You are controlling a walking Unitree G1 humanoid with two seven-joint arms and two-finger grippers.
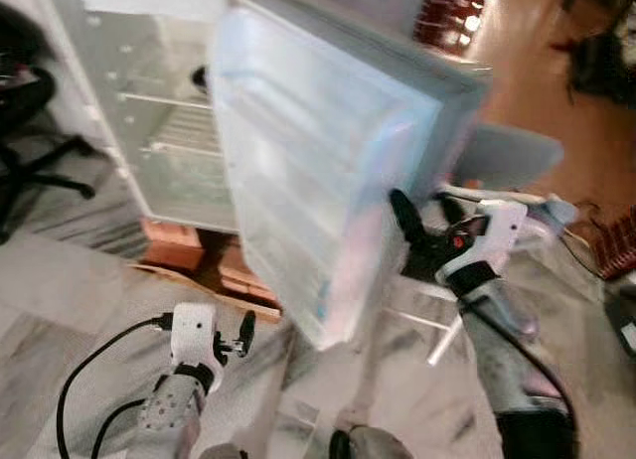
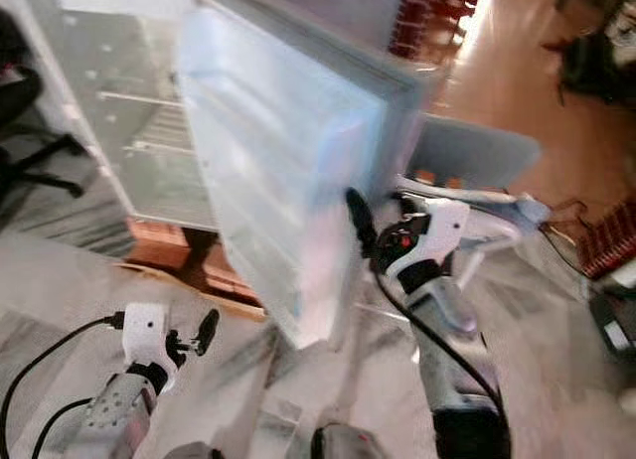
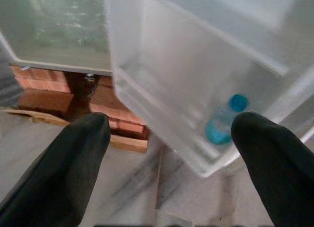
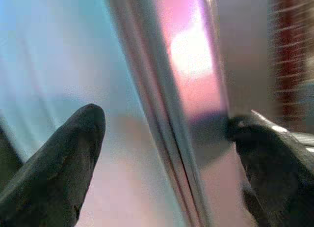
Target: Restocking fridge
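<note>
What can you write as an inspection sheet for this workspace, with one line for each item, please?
Surface: grey marbled floor, slightly blurred.
Job's things: white fridge stands open on bricks; fridge door swung out; blue-capped bottle in its lowest shelf.
Clutter: flat cardboard under the bricks.
Grippers: right gripper open, fingers on either side of the door's edge; left gripper open, low, holding nothing.
Cables: black cable at the left arm.
Surroundings: black office chair, wooden floor beyond.
</note>
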